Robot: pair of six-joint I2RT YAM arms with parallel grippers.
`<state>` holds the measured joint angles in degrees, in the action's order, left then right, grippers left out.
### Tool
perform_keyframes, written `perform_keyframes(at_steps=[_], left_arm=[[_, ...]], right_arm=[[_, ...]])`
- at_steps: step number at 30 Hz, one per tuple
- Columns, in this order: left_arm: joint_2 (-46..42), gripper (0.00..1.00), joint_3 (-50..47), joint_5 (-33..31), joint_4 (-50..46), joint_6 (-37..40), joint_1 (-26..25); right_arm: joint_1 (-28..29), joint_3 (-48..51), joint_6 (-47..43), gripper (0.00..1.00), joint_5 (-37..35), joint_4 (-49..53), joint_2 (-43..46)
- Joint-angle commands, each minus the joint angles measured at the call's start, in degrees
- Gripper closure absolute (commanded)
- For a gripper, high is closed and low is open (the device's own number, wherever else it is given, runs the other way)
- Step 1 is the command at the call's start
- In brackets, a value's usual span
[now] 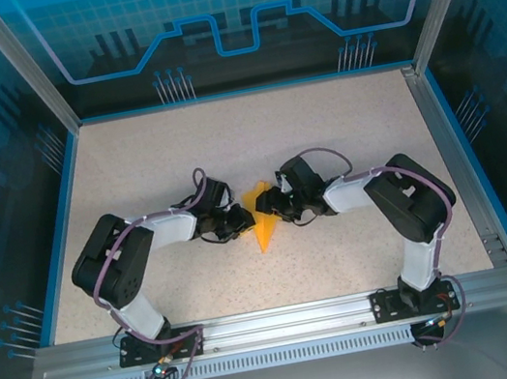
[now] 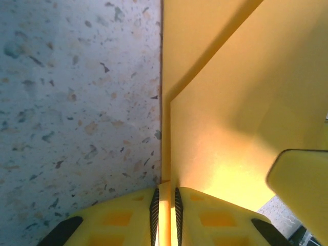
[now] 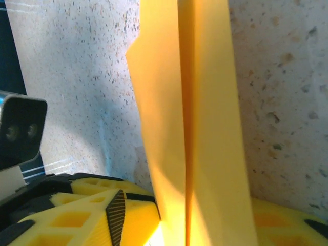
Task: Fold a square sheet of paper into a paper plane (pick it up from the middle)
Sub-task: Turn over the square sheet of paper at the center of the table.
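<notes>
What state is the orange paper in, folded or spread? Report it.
Folded: the paper shows overlapping layers and a centre crease in both wrist views.

From above, most of the paper [image 1: 263, 232] shows between your two grippers. On the right wrist cam it runs off top and bottom and covers the gap between the fingers [image 3: 77, 218], so the grip's unclear.

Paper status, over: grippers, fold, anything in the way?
Left gripper part open on paper edge. Right gripper open, astride it. Paper folded, creased, pointed. No obstruction seen.
</notes>
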<state>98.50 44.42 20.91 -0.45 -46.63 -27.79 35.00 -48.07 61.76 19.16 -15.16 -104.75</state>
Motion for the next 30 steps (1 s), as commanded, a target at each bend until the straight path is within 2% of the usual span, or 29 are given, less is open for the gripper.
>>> perform_keyframes(at_steps=[1, 9, 14, 22, 30], left_arm=[[-0.1, 0.80, -1.3, 1.6, 2.6, -1.1, -0.1], [-2.9, 0.79, -2.0, 1.3, 1.8, -0.4, -0.1], [-9.8, 0.76, -4.0, -2.4, -1.5, 1.6, 0.0], [-23.6, 0.71, -5.1, -11.5, -12.5, 5.7, 0.2], [-30.8, 0.68, -7.3, -14.8, -15.6, 6.1, 0.4]], right_arm=[[1.7, -0.1, 0.2, 0.56, 0.1, 0.0, 0.0], [2.4, -5.2, -4.2, 0.75, 0.7, 4.6, -2.8], [2.4, -7.4, -9.2, 0.95, 0.1, 10.6, -1.4], [2.4, -10.2, -18.0, 0.97, -7.2, 28.2, 9.5], [3.8, -16.0, -26.7, 0.95, -22.4, 53.4, 20.3]])
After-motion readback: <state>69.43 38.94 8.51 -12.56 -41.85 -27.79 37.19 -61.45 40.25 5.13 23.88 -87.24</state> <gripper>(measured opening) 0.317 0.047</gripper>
